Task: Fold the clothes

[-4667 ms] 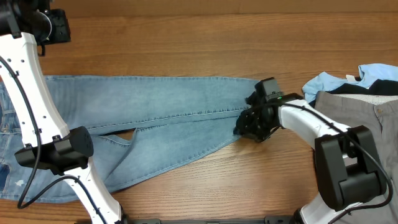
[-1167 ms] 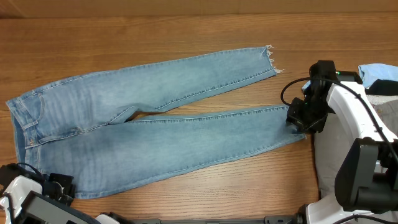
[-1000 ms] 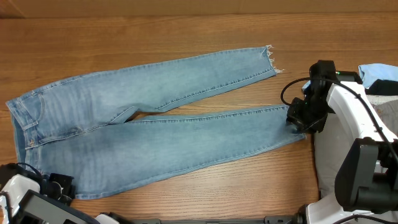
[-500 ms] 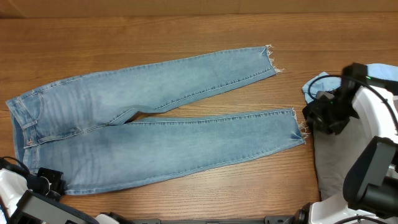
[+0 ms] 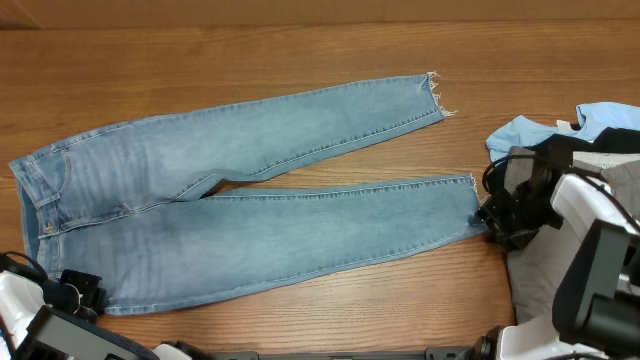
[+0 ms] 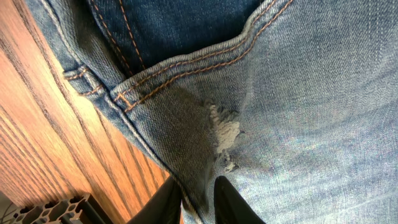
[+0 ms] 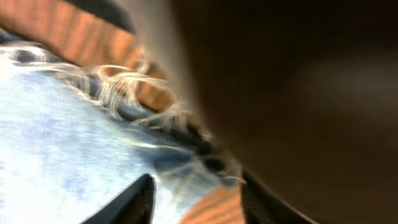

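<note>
**A:** Any fold made yet?

**B:** None, I judge; the jeans [image 5: 260, 200] lie flat on the table [image 5: 300, 60], legs splayed; every fold is left.

**A:** The jaws?

**B:** The left gripper [image 6: 198, 191] has its fingers nearly together over hip denim; pinching or not, I cannot tell; the right gripper [image 7: 196, 199] stands parted astride the frayed hem [image 7: 134, 93], badly blurred; beyond, its arm half hides the grey trousers [image 5: 528, 285].

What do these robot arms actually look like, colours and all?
The right arm and left arm have smooth white shells and chunky black joints. Thin black cables loop beside them. The right gripper and left gripper are black with slim tapering fingers.
</note>
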